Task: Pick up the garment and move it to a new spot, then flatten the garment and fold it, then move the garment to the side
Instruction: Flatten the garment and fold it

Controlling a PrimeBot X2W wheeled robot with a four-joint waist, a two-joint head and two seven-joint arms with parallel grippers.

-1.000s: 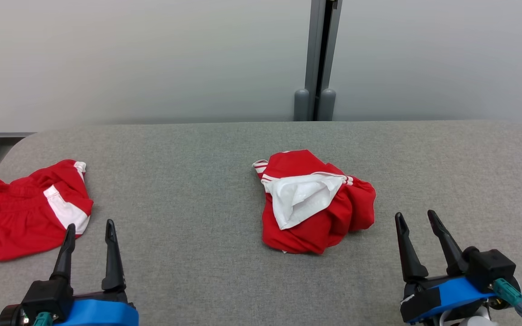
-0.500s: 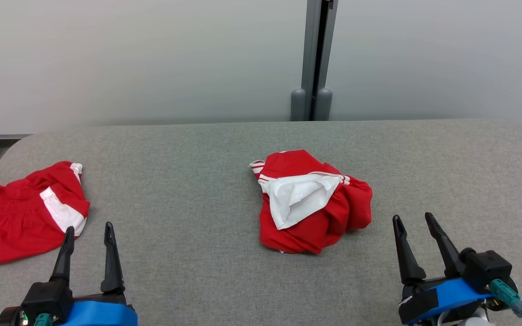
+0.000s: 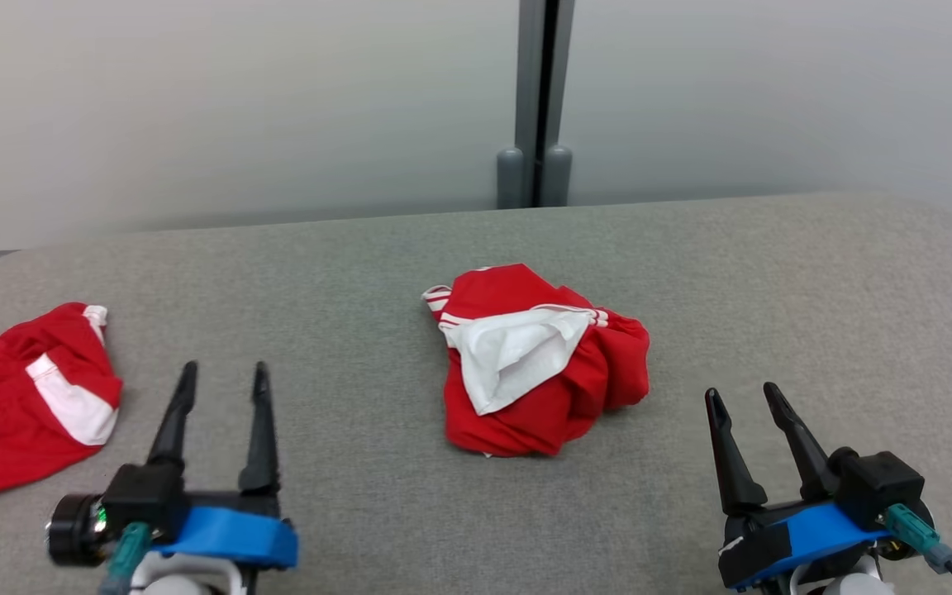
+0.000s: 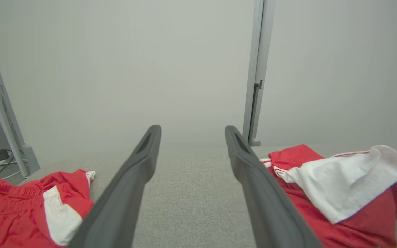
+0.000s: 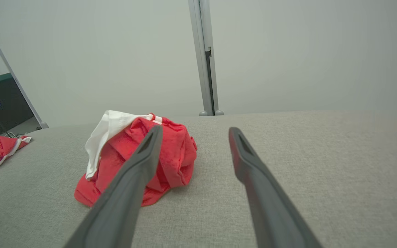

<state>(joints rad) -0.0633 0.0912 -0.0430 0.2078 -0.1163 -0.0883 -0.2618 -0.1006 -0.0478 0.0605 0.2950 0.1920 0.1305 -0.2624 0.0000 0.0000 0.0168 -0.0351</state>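
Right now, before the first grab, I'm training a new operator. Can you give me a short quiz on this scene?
1. True or false: the left jaws are shut on the middle garment.
2. What colour is the panel on top of the middle garment? A white, B blue, C black.
3. How many red garments lie on the table?
Key: 1 false: the left jaws and right jaws stand open, clear of the cloth. 2 A. 3 two: the middle garment and the left garment.
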